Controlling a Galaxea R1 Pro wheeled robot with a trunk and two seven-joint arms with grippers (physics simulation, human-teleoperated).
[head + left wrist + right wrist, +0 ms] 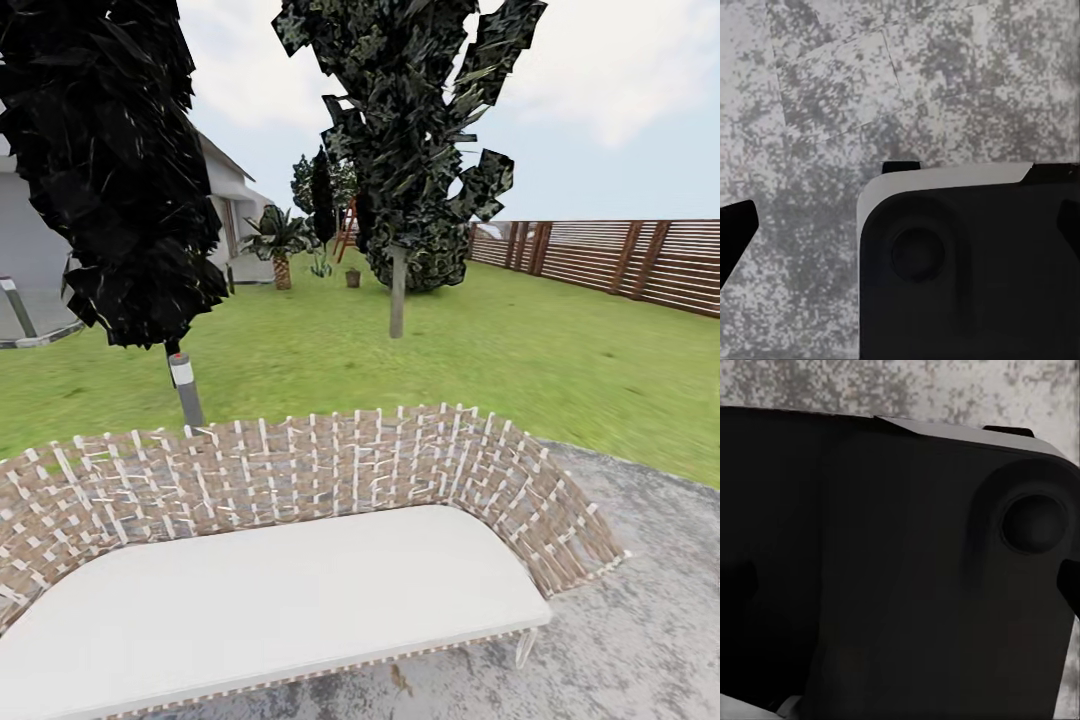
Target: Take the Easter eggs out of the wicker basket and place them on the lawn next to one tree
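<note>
We cannot tell either claw's state: our wrist cameras face dark robot housing [967,270] above mottled grey paving [817,112]. Ahead, a pale woven patio seat [290,480] stands near on the paving. Beyond it the lawn [520,350] stretches to the fence [640,260], with a slim-trunked tree [398,290] mid-lawn and a small brown basket-like shape [353,278] far behind.

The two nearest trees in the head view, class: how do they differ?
The black-leaved tree has a thin dark trunk and almost black leaves; the tree behind it has a pale grey-brown trunk and dark leaves with pale green specks. The first stands nearer the woven seat. Both grow from the lawn.
</note>
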